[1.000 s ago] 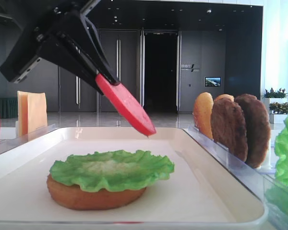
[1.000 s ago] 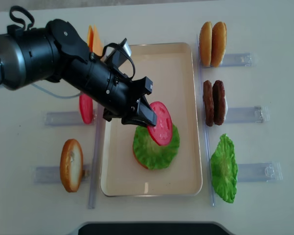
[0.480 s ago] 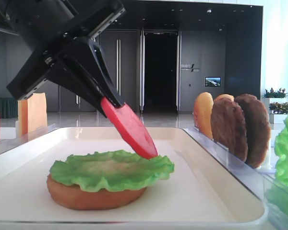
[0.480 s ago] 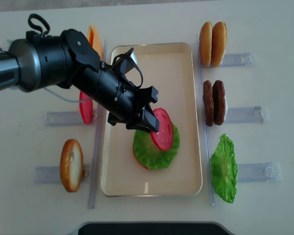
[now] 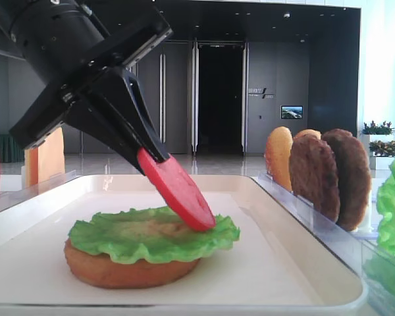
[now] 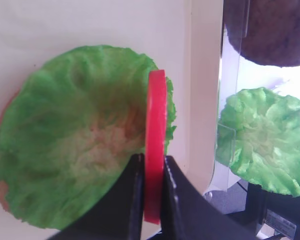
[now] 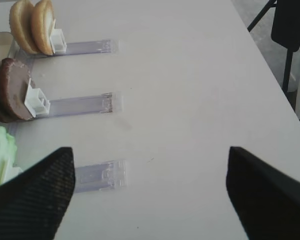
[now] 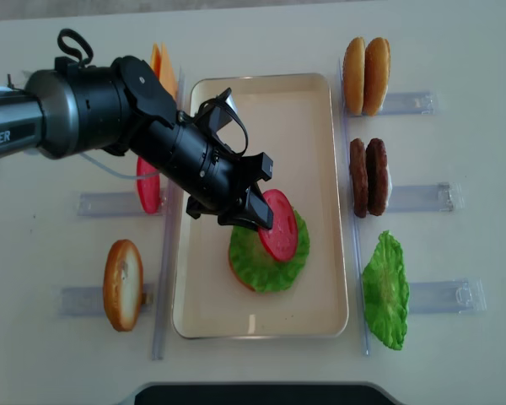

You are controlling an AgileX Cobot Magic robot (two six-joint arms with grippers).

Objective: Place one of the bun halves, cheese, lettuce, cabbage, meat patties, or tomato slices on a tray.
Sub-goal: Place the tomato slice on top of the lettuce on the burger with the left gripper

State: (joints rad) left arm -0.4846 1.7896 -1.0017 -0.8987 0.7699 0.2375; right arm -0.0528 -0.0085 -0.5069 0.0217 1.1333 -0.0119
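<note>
A red tomato slice (image 8: 280,235) tilts steeply, its lower edge touching a ruffled green lettuce leaf (image 8: 268,256) atop a tan bun half (image 5: 128,272) on the cream tray (image 8: 304,118).

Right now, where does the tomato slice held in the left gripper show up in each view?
Exterior high: tomato slice at centre, tilted, lower edge on the lettuce.
Right wrist: not in it.
Left wrist: edge-on at centre, between the gripper fingers.
Realsense: centre of the tray.
Shared landmark: the lettuce on the bun.
</note>
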